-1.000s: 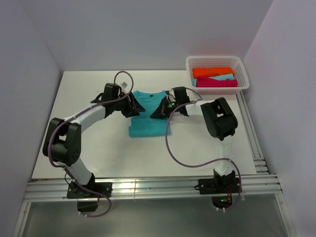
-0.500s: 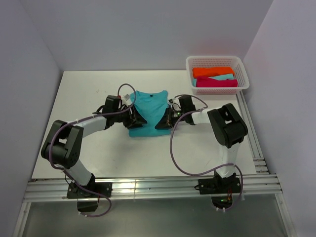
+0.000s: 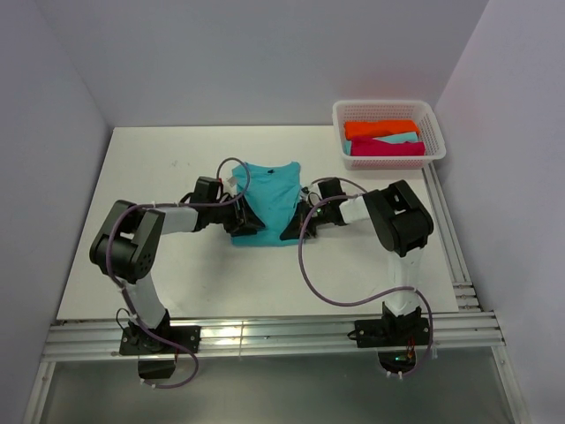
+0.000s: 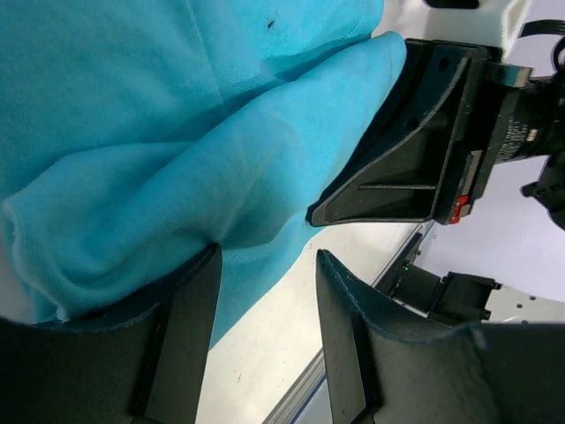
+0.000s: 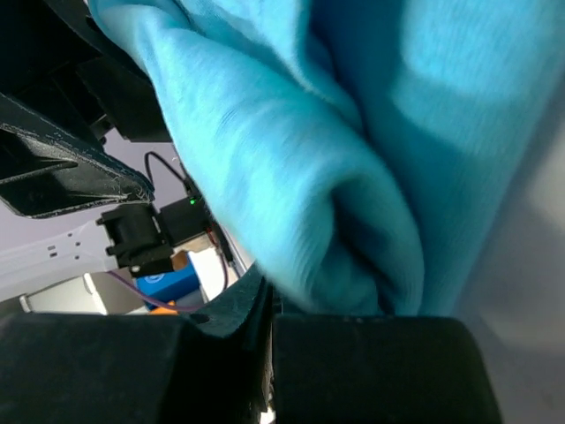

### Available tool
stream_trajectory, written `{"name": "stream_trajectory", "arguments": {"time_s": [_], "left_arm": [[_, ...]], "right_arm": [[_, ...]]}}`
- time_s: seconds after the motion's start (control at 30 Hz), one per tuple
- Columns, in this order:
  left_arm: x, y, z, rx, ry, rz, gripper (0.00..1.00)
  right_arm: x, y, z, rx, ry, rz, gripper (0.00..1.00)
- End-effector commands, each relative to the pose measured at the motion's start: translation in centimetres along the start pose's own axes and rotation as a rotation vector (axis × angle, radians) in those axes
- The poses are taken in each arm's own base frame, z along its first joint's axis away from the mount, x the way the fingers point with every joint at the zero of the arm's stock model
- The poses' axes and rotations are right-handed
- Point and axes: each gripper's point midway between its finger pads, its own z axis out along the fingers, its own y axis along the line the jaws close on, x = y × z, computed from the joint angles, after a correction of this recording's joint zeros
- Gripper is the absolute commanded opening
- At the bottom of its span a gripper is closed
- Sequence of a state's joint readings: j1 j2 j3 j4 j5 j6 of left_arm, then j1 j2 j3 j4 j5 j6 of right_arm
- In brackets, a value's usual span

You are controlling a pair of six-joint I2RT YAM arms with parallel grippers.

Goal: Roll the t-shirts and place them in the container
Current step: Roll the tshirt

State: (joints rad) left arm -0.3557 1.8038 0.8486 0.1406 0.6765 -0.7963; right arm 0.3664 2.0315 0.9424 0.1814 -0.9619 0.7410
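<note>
The right fingers (image 5: 269, 309) are clenched tight. A thick fold of the turquoise t-shirt (image 5: 291, 177) bulges straight out from where their tips meet, so they appear to be pinching it.

The left fingers (image 4: 267, 258) stand partly apart. A fold of the same shirt lies against one finger and fills most of the gap at the tips, while bare white counter (image 4: 265, 371) shows deeper in the gap. It cannot be told whether these fingers pinch the cloth or only sit around it.

Seen from above, both sets of fingers lie low on the counter at the near end of the shirt. The left ones are at its left edge and the right ones at its right edge, pointing toward each other and close together. The shirt lies in the middle of the counter with its round neck toward the far wall. It is wide at the shoulders and about as wide at its near end.

Each arm bends out from its base at the near edge, with a purple cable looping beside it.

Well apart, at the far right corner, a white lattice basket (image 3: 385, 105) holds three more shirts. The orange t-shirt (image 3: 380, 127) is farthest, the magenta t-shirt (image 3: 387, 149) is nearest, and the pale turquoise t-shirt (image 3: 395, 139) lies between them.
</note>
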Motion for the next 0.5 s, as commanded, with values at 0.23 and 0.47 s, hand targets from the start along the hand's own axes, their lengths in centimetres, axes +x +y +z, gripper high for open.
{"name": "stream_trajectory", "arguments": {"time_s": [0.23,0.47], "left_arm": [[-2.0,-4.9,-4.7,-0.027,-0.1,0.184,0.53],[-2.3,-4.5,-8.5,-0.11,-0.287,0.279,0.54]], "right_arm": [[-1.6,4.8,-4.5,0.031,-0.137,-0.19,0.15],[-0.3,6.1,-8.1,0.08,-0.296,-0.35,0.32]]}}
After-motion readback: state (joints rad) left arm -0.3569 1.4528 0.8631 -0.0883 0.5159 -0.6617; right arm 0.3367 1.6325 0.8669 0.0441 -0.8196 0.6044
